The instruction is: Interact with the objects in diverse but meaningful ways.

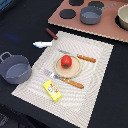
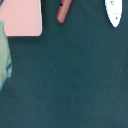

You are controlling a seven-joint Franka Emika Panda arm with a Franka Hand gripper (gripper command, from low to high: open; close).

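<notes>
On the woven mat, a glossy round tomato tops a wooden disc; claw unseen.

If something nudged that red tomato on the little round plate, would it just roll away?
Probably, yes. The tomato looks round and smooth, so a sideways push would likely set it rolling. The plate under it looks nearly flat with little rim, so it may not hold it. Being a small toy, it is likely light; the woven placemat might slow it.
</notes>
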